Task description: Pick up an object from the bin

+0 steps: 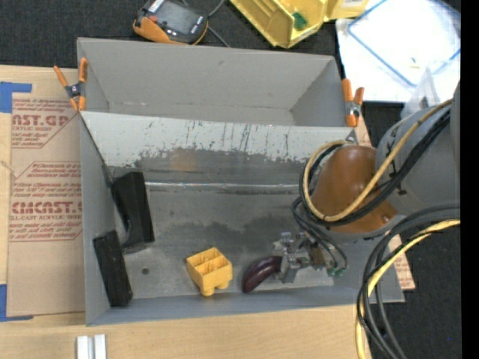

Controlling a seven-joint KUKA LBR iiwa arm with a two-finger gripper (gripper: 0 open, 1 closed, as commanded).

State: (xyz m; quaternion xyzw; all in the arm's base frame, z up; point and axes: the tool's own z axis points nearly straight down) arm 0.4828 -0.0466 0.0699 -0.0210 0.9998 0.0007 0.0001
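A dark purple, eggplant-shaped toy (259, 274) lies on the bin's floor near the front wall, right of the middle, its rounded bulk pointing toward the lower left and its narrower end up and to the right. The gripper (290, 259) is down at that narrower end, touching it or just beside it; the metal parts there overlap too much to tell whether the gripper is spread, closed, or clamped on the toy. Just to the left of the toy, but apart from it, sits a yellow plastic block (208, 269) with small open compartments in its top. Well apart from both, on the left side of the floor, a black rectangular block (133, 209) stands tilted against the sloping left wall, and a longer black bar (112, 269) lies just below it, in the front left corner. The middle and back of the grey metal bin (209, 81) hold only scuffed, scratched metal. Above the gripper, the arm's rounded orange cover (348, 185) hangs over the bin's right side, with cables (308, 182) looped around it.
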